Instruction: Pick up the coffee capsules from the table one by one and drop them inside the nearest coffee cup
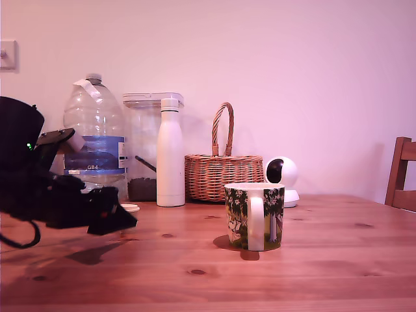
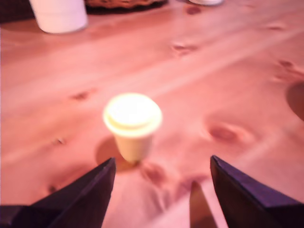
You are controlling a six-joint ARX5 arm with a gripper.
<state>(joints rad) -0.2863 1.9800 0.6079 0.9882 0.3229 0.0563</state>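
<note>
The gripper [image 2: 161, 166] hangs with jaws spread wide and empty. Just ahead of its fingertips, nearer one finger, a coffee capsule [image 2: 132, 124] stands upright on the table [image 2: 228, 85] (rim up, slightly blurred), not touched.

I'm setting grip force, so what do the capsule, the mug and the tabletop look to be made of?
The coffee capsule looks like smooth cream plastic, with a moulded stepped rim, though blur hides detail. The coffee cup seems glazed ceramic: a glossy white handle and a printed foliage wall. The table is reddish-brown wood, showing knots and plank grain. The claw stands open, touching nothing.
</note>
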